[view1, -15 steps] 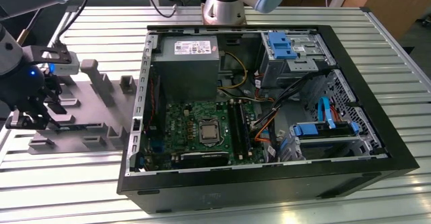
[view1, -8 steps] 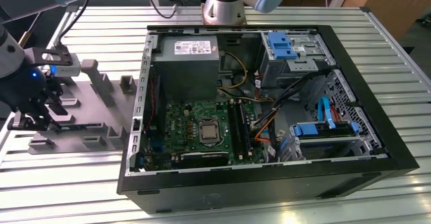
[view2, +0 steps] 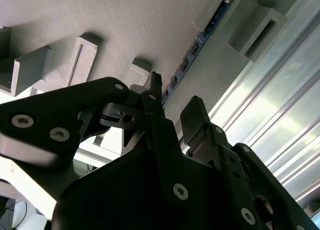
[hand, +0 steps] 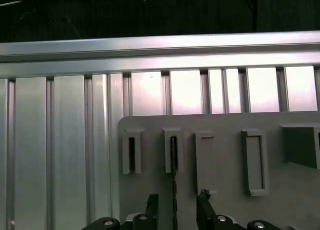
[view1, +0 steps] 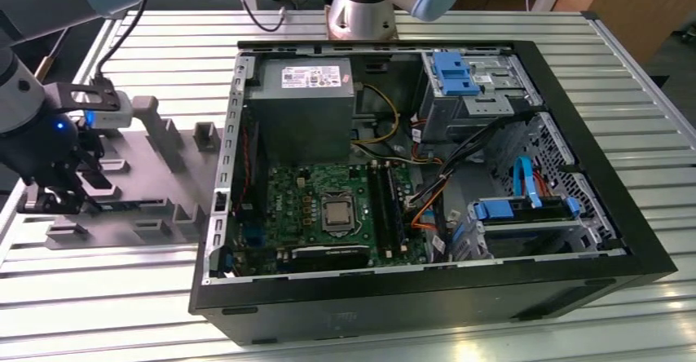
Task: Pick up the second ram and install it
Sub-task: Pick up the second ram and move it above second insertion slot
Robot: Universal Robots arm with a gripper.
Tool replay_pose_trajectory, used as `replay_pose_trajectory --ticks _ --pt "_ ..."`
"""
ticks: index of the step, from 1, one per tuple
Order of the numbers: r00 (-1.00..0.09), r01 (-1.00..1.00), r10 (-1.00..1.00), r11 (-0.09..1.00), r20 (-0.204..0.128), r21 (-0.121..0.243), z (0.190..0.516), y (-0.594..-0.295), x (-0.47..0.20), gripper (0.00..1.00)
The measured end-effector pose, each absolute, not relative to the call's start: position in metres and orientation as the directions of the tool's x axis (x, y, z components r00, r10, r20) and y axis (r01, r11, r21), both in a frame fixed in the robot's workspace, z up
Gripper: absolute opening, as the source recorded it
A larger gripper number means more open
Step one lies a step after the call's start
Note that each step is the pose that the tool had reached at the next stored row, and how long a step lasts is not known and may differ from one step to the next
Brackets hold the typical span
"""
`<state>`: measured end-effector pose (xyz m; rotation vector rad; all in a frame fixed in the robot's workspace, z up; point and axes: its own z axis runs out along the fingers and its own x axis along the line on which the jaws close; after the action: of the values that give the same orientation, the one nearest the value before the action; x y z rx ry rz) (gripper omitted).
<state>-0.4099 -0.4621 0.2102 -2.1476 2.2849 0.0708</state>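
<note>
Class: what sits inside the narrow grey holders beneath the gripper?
The second ram stands on edge in the holders, between the fingers of the open gripper. Its lower edge is hidden in the slots.

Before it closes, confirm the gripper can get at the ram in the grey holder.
Probably yes: the gripper is open, its fingers either side of the ram, which stands on edge in the holder with nothing between.
</note>
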Motion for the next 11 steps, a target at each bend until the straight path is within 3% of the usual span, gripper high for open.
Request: replay_pose_trajectory --ticks 11 --pt "-0.062 -0.998 -0.997 0.061 -0.035 0.028 0.198 -0.463 -0.41 0.43"
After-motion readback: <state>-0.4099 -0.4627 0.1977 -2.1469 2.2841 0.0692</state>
